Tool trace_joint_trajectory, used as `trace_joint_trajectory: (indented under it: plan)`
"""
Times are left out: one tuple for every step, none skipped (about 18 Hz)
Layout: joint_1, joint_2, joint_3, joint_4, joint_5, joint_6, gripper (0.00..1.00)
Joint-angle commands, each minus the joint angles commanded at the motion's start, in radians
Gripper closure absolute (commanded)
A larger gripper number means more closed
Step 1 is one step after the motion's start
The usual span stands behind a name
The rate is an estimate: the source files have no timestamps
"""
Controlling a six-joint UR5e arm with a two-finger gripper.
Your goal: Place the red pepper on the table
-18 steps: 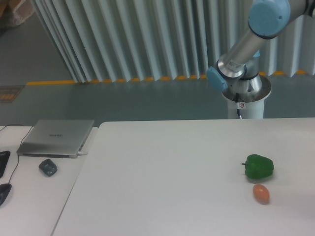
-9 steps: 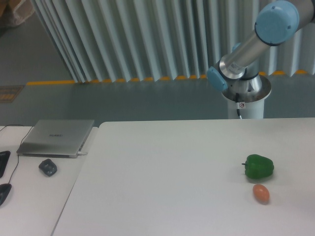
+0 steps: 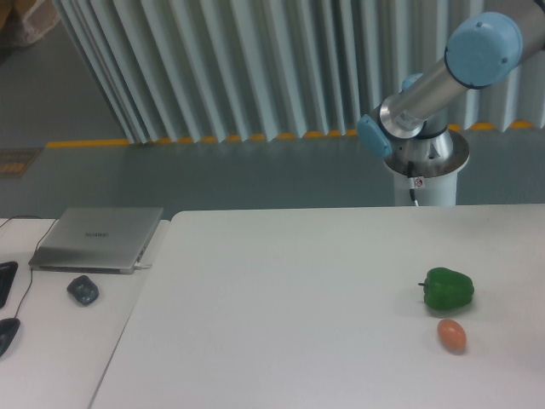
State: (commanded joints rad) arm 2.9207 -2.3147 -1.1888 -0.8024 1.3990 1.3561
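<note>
The red pepper is out of view. The large white table with rounded corners fills the lower frame. Only the arm's base and its blue-capped elbow joint show at the upper right; the arm runs out of the frame to the right. The gripper is out of view, so what it holds cannot be seen.
A green bell pepper and a small orange-brown egg-shaped thing lie at the table's right side. On the adjoining desk at left are a closed laptop and a dark mouse. A pleated curtain hangs behind.
The arm's elbow joint has swung to the right and slightly down, towards the frame's right edge. The things on the table have not moved.
</note>
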Motion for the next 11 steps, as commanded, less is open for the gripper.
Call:
trace_joint_trajectory:
  plan:
    - [0.000,-0.005,0.002,0.002,0.000,-0.005,0.00]
    - [0.000,-0.009,0.008,0.002,0.000,-0.005,0.00]
    - [0.000,-0.012,0.015,0.002,0.000,-0.005,0.00]
    - [0.000,-0.014,0.020,0.002,0.000,-0.005,0.00]
    - [0.000,-0.018,0.020,0.002,0.000,-0.005,0.00]
    - [0.000,-0.023,0.026,0.002,0.000,-0.005,0.00]
    - [0.000,-0.026,0.029,0.002,0.000,-0.005,0.00]
    - [0.000,-0.028,0.029,0.002,0.000,-0.005,0.00]
    - [0.000,-0.029,0.031,0.003,0.000,-0.005,0.00]
    - [0.000,-0.034,0.034,0.006,0.000,-0.005,0.00]
    - [0.000,-0.037,0.034,0.009,0.000,-0.005,0.00]
